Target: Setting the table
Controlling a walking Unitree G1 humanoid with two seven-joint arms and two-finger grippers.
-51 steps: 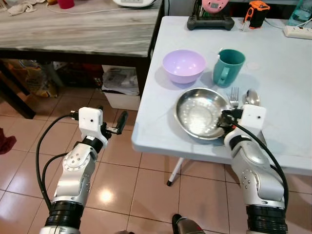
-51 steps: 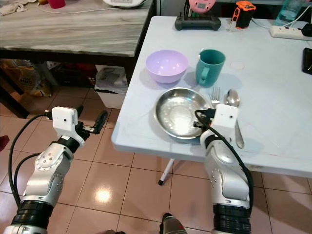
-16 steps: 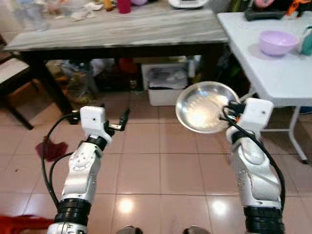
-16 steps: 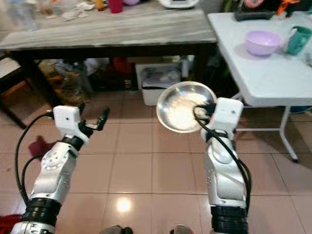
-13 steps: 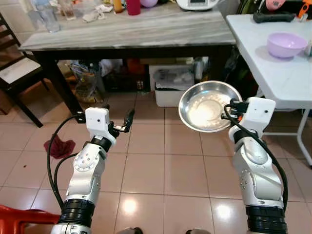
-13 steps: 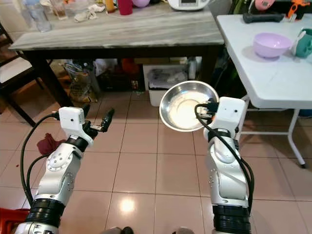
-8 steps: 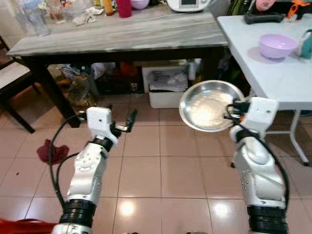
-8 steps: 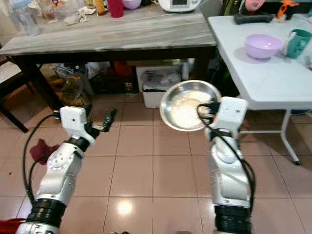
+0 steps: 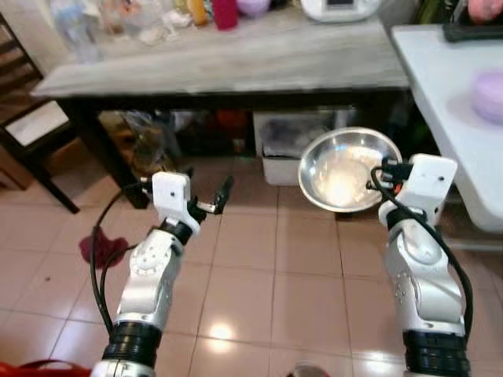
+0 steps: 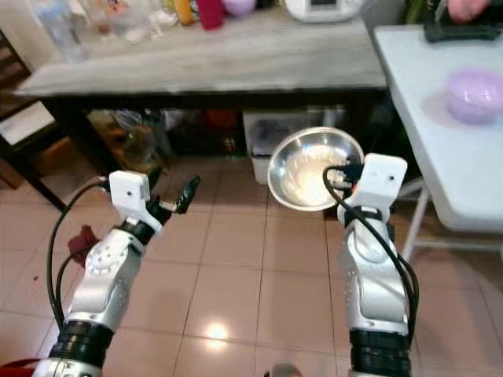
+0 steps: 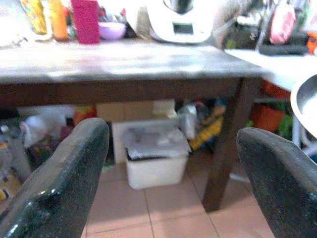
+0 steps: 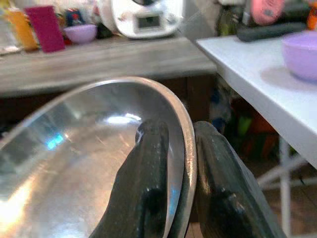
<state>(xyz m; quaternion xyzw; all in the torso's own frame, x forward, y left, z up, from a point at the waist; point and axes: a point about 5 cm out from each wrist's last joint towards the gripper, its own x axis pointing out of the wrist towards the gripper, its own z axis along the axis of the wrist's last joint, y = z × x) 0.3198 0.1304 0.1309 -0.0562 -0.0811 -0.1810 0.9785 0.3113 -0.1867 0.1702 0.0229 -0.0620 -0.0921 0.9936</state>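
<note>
Steel bowl (image 9: 344, 169), shallow and shiny, held in the air above the tiled floor (image 9: 299, 267) by the right tool (image 12: 179, 148). In the right wrist view one black finger (image 12: 151, 163) lies inside the bowl and the other outside it, both pressed against the rim, so the tool is closed on the bowl's edge. The bowl tilts slightly, its hollow facing up and toward the camera.

Left tool (image 9: 222, 194) is raised in front of the robot at about the same height, well apart from the bowl. Its fingers (image 11: 69, 173) are spread wide with nothing between them, pointing toward the long dark-legged bench (image 9: 236, 63) with a pale wood-grain top.

Beneath that bench stands a white storage box (image 9: 295, 145) among bags and clutter. On its top sit a white appliance (image 11: 178, 20), a red cup (image 11: 86, 20), and bottles. To the robot's right is a white bench (image 10: 440, 118) bearing a lilac bowl (image 10: 471, 85). A dark red rag (image 9: 102, 250) lies on the floor at left.
</note>
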